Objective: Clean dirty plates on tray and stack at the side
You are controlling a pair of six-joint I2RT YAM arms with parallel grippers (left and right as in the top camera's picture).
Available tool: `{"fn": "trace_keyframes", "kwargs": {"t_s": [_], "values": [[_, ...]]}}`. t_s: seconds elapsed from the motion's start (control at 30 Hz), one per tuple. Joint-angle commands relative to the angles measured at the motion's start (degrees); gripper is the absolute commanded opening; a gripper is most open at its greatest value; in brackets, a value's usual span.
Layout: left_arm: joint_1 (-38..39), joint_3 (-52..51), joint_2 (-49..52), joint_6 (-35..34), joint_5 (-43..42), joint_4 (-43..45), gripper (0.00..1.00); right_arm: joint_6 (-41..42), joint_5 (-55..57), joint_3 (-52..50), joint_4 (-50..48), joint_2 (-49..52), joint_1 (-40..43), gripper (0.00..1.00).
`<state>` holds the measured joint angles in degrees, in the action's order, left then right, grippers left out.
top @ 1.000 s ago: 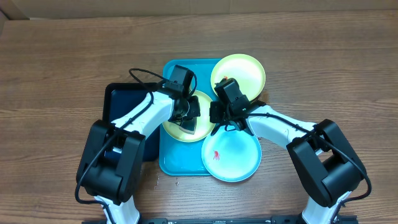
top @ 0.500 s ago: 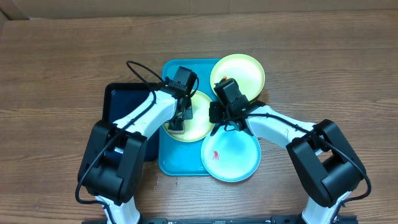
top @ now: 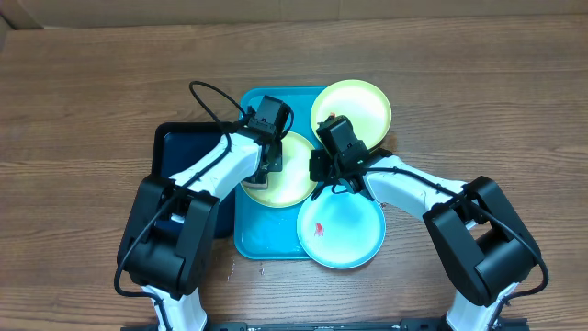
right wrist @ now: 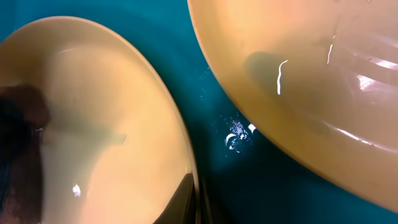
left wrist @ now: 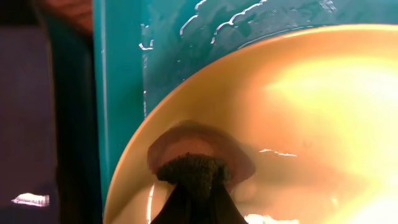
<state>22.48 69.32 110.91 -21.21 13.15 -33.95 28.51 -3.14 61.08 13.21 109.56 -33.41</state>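
Note:
A yellow-green plate [top: 292,176] lies on the turquoise tray [top: 266,234]. My left gripper [top: 259,176] is shut on a dark scrubbing pad [left wrist: 193,169] and presses it on this plate's [left wrist: 298,112] left edge, where the pad's reddish body shows around its dark part. My right gripper [top: 317,172] is shut on the same plate's right rim; in the right wrist view its fingers [right wrist: 186,202] pinch the rim of the plate [right wrist: 106,124]. A second yellow-green plate [top: 360,106] overlaps the tray's far right corner. The light blue plate [top: 349,230] with a red smear lies at the tray's near right.
A black tray [top: 179,152] lies against the turquoise tray's left side, mostly under my left arm; it also shows in the left wrist view [left wrist: 31,124]. The wooden table [top: 478,101] surrounds the trays. The second plate [right wrist: 311,81] lies close beyond my right gripper.
My left gripper has slid the scrubbing pad from the plate's middle toward its left edge. My right gripper stays clamped on the rim.

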Motion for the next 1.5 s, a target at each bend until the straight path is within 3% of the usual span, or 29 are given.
{"fn": "trace_keyframes", "kwargs": {"t_s": [0.0,0.37,0.73,1.17,1.47], "values": [[-0.1,-0.3,4.3,5.3,-8.8,0.7,0.04,0.3,-0.3,1.3,-0.1,0.8,-0.3,0.04],[-0.1,2.6,4.5,12.5,-24.5,-4.3,0.04,0.3,-0.3,1.3,-0.1,0.8,-0.3,0.04],[-0.1,3.6,4.5,13.1,-24.3,-9.6,0.04,0.3,-0.3,1.3,-0.2,0.8,-0.3,0.04],[0.0,3.6,4.5,4.2,1.3,-6.0,0.04,0.3,-0.3,1.3,-0.1,0.8,-0.3,0.04],[-0.1,3.6,4.5,3.3,5.9,-7.0,0.04,0.3,-0.3,1.3,-0.1,0.8,-0.3,0.04]]}}
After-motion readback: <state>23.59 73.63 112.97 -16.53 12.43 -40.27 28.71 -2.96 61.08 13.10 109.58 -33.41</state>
